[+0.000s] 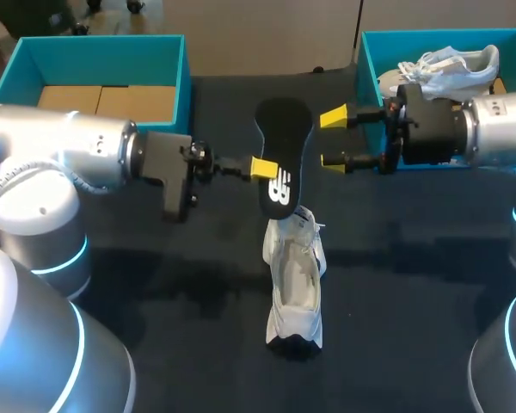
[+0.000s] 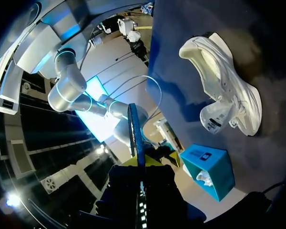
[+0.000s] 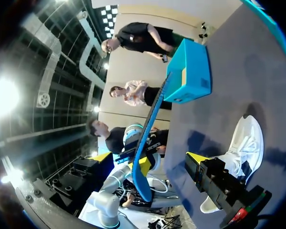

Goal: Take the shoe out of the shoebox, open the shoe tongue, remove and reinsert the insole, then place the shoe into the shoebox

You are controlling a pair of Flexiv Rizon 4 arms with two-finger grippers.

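While the white shoe [image 1: 295,284] stands on the table [image 1: 155,301] below both grippers, L gripper [image 1: 267,169] is clamped on the black insole [image 1: 284,129], holding it in the air above the shoe's far end. R gripper [image 1: 334,138] faces it w/ fingers spread wide, tips just short of the insole's edge. Farther back: teal shoebox [image 1: 168,60] behind L arm, cardboard [image 1: 103,99] inside; second teal box [image 1: 370,52] behind R gripper w/ another white shoe [image 1: 447,67] in it.
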